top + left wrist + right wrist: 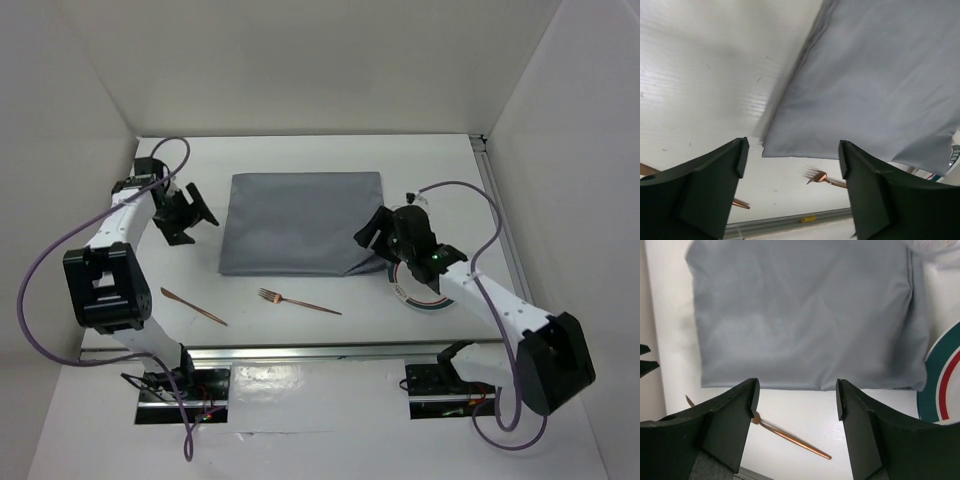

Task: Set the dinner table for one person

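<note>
1. Left tool (188,215) hovers just off the left edge of the grey mat (300,220), fingers spread with nothing between them. The right tool (372,230) sits at the mat's near right corner, likewise parted and empty.
2. The worktop (300,160) spreads under both arms, and the mat lies across its middle, toward the far side.
3. Nothing rests on the mat, so the setting looks barely begun.
4. The plate (942,385), teal and red at the rim, lies just off the mat's right side, partly under the right arm. It sits back from the right tool, toward that arm's base, so the right arm is the nearer one.
5. The fork (298,301) lies between the arms near the front rail, its long axis running left to right with the tines to the left. A second copper utensil (193,306) lies left of it, closer to the left arm.
6. Likely next, the right tool would need to close on the mat's corner.
</note>
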Tool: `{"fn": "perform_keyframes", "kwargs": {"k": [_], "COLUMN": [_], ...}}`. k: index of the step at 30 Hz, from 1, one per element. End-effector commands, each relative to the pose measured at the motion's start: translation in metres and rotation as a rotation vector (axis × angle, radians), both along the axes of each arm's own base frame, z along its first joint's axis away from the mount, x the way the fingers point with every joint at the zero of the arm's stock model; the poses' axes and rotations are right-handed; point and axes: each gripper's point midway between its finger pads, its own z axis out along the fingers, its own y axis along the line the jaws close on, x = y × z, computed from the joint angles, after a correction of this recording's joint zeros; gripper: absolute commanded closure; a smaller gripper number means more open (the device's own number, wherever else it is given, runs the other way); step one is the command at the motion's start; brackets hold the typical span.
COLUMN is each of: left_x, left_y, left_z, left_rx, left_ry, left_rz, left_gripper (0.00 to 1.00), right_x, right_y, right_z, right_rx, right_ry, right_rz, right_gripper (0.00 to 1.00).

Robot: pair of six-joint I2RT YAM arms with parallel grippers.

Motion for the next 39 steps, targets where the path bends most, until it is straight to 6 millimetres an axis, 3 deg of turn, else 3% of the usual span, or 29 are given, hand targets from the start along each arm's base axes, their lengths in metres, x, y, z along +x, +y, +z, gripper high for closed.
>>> {"fn": "perform_keyframes", "kwargs": {"k": [1, 3, 4, 7, 8, 11, 12, 13, 14, 16, 22, 27, 33, 39], "left_x": [0.009, 0.013, 0.016, 0.016, 0.017, 0.020, 0.017, 0.016, 0.018, 0.016, -0.014, -0.023, -0.038, -0.043], "left_y": [0.002, -0.005, -0.012, -0.025, -0.034, -0.042, -0.046, -0.052, -0.056, -0.057, -0.057, -0.051, -0.036, -0.024], "left_z": [0.050, 0.057, 0.052, 0.042, 0.035, 0.017, 0.004, -0.002, -0.008, -0.026, -0.080, -0.100, -0.109, -0.102], "left_rx": [0.055, 0.044, 0.031, 0.019, 0.016, 0.028, 0.022, 0.019, 0.030, 0.041, 0.047, 0.075, 0.091, 0.115], "left_ry": [-0.149, -0.181, -0.176, -0.153, -0.146, -0.132, -0.093, -0.076, -0.066, -0.016, 0.132, 0.201, 0.261, 0.249], "left_rz": [-0.039, -0.049, -0.069, -0.096, -0.118, -0.134, -0.143, -0.159, -0.162, -0.159, -0.106, -0.076, 0.007, 0.037], "left_gripper": [0.12, 0.21, 0.31, 0.39, 0.43, 0.60, 0.66, 0.73, 0.86, 0.98, 1.00, 1.00, 1.00, 1.00], "right_x": [0.002, 0.003, 0.001, -0.003, -0.002, 0.008, 0.010, 0.015, 0.020, 0.028, 0.028, 0.006, -0.018, -0.028], "right_y": [-0.019, -0.023, -0.029, -0.028, -0.026, -0.013, -0.011, -0.010, -0.007, -0.011, -0.021, -0.028, -0.028, -0.017], "right_z": [0.025, 0.026, 0.027, 0.026, 0.025, 0.026, 0.003, -0.005, -0.022, -0.036, -0.091, -0.128, -0.151, -0.148], "right_rx": [-0.041, -0.077, -0.113, -0.141, -0.135, -0.134, -0.181, -0.192, -0.252, -0.300, -0.358, -0.362, -0.329, -0.302], "right_ry": [-0.051, -0.022, 0.001, 0.008, -0.017, -0.028, 0.050, 0.087, 0.156, 0.204, 0.340, 0.429, 0.493, 0.482], "right_rz": [-0.085, -0.115, -0.149, -0.157, -0.140, -0.059, -0.053, -0.049, -0.029, -0.044, -0.052, -0.037, -0.015, 0.013], "right_gripper": [0.26, 0.29, 0.35, 0.47, 0.63, 0.84, 0.96, 1.00, 1.00, 1.00, 1.00, 1.00, 1.00, 1.00]}}
